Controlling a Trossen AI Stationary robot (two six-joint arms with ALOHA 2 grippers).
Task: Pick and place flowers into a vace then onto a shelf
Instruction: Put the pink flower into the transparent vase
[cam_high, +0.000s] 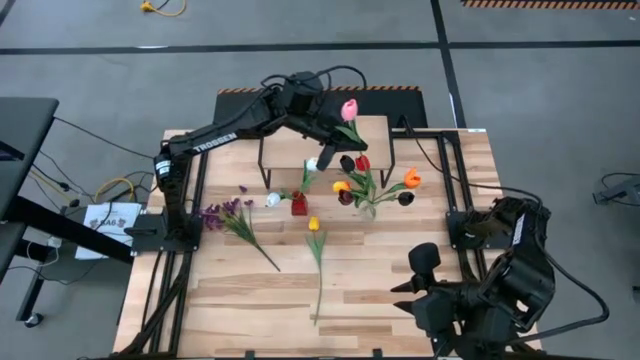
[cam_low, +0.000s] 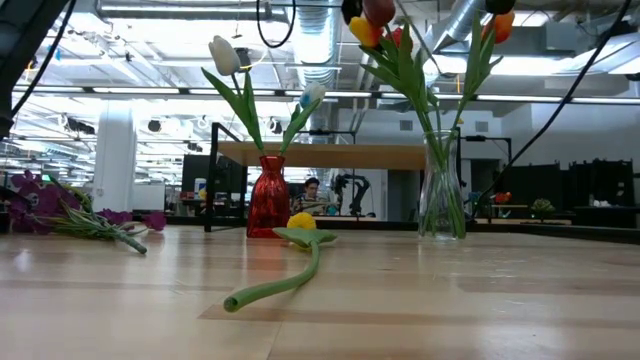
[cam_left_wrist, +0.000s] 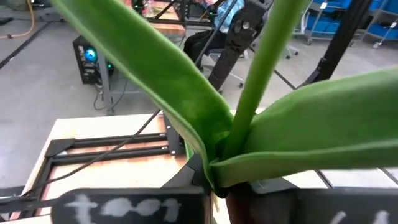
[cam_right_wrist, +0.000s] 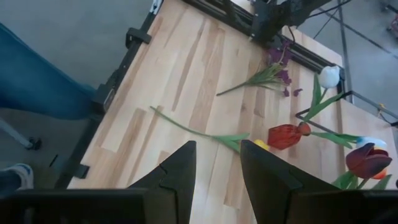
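Observation:
My left gripper reaches over the light-wood shelf at the table's far side, shut on a pink tulip. In its wrist view the green stem and leaves fill the picture. A clear vase stands on the table, holding red, orange, yellow and near-black tulips. A red vase holds white tulips. A yellow tulip and purple blossoms lie flat on the table. My right gripper waits open at the near right corner. My left gripper pinches the pink tulip by its stem, right where the leaves branch off. The fingers show below the leaves. The tulip is lifted clear above the shelf, with its blossom toward the table's far edge.
The two vases stand just in front of the shelf, whose black legs rise behind them. Black frame rails run along both table sides. The near middle of the planks is bare but for the yellow tulip's stem. A person's leg and shoe show beside the table.

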